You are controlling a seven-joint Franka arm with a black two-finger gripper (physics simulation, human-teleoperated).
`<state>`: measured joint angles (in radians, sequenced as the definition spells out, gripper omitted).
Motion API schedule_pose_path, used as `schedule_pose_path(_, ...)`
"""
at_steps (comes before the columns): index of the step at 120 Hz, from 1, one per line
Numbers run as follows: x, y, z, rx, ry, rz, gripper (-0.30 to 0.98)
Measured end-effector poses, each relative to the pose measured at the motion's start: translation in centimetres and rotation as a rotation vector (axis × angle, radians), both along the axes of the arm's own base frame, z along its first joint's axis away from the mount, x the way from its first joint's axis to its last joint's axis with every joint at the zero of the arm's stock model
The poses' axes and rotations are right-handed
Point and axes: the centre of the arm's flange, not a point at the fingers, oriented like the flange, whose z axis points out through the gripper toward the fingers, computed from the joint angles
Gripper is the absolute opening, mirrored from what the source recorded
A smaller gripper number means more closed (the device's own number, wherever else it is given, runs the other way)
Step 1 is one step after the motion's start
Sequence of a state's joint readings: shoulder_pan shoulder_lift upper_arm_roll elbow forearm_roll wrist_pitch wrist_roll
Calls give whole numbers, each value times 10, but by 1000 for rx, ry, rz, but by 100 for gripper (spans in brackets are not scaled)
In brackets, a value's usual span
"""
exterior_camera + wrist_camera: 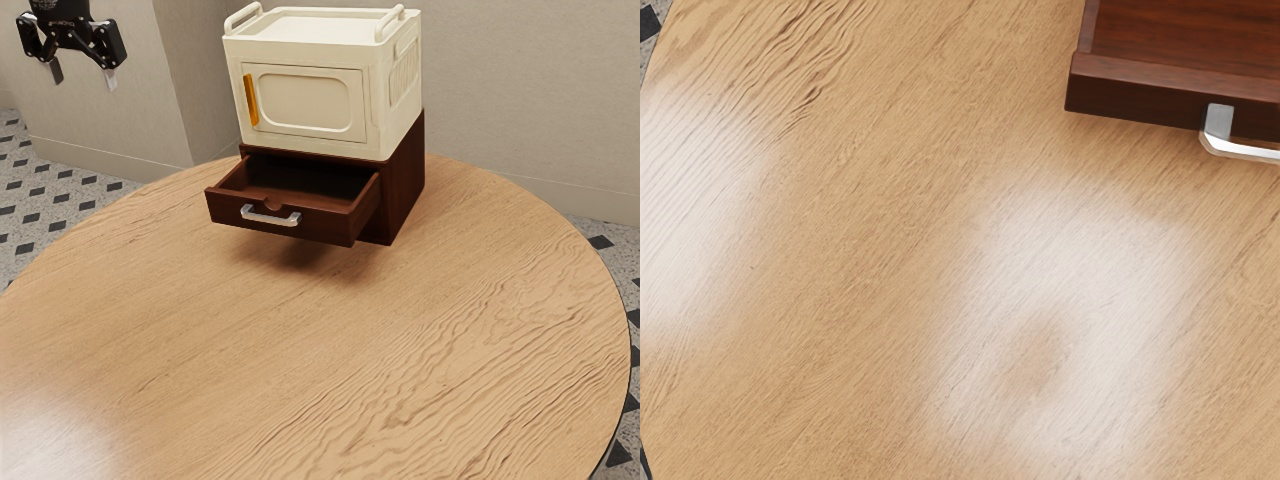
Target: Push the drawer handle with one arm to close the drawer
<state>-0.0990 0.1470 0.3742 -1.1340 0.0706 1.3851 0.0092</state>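
My black gripper (pixel 84 76) hangs high in the exterior view's upper left, its two fingers spread apart with nothing between them. Well away from it, toward the exterior view's right, a dark brown drawer (pixel 280 224) stands pulled out of its wooden cabinet (pixel 405 190). A silver handle (pixel 271 216) is fixed to the drawer's front, and the gripper does not touch it. In the wrist view, a corner of the drawer (pixel 1130 95) and part of the handle (pixel 1245 150) appear over the table.
A cream box (pixel 310 105) with an orange door handle (pixel 251 100) and two top rails rests on the cabinet. The round wooden table (pixel 330 370) extends around them, its curved edge toward the tiled floor.
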Motion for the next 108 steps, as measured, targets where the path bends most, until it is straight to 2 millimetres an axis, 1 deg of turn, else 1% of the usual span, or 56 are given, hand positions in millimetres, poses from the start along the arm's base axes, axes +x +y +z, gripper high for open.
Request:
schedule_pose_path(13, -1, 1, 2, 0, -3, 1, 67)
schedule_pose_path(15, -6, -1, 13, 3, -24, -3, 67)
schedule_pose_path(17, -19, -5, 39, 10, -76, -9, 67)
schedule_pose_path(20, -45, -12, 83, 16, -167, -23, 67)
schedule_pose_path(22, -60, -15, 104, 17, -213, -30, 67)
schedule_pose_path(24, -73, -18, 119, 17, -246, -35, 67)
schedule_pose_path(27, -85, -19, 133, 18, -278, -38, 67)
schedule_pose_path(30, -93, -19, 141, 18, -295, -37, 67)
schedule_pose_path(33, -97, -18, 144, 16, -302, -35, 67)
schedule_pose_path(37, -97, -15, 141, 11, -291, -29, 67)
schedule_pose_path(40, -93, -11, 133, 6, -272, -22, 67)
schedule_pose_path(45, -85, -6, 112, -12, -214, -13, 67)
schedule_pose_path(53, -90, -5, 103, -33, -176, -14, 67)
schedule_pose_path(58, -87, -7, 90, -48, -136, -21, 67)
schedule_pose_path(66, -81, -18, 76, -63, -93, -45, 67)
schedule_pose_path(73, -78, -32, 72, -71, -75, -74, 67)
schedule_pose_path(79, -80, -44, 67, -85, -55, -104, 67)
schedule_pose_path(81, -82, -47, 62, -94, -42, -114, 67)
schedule_pose_path(84, -91, -49, 51, -116, -17, -129, 66)
schedule_pose_path(89, -116, -34, 29, -159, 18, -121, 66)
schedule_pose_path(94, -143, -27, -8, -204, 66, -125, 66)
schedule_pose_path(97, -153, -29, -30, -222, 96, -133, 66)
schedule_pose_path(103, -164, -35, -89, -248, 179, -142, 67)
schedule_pose_path(108, -177, -49, -134, -238, 233, -155, 67)
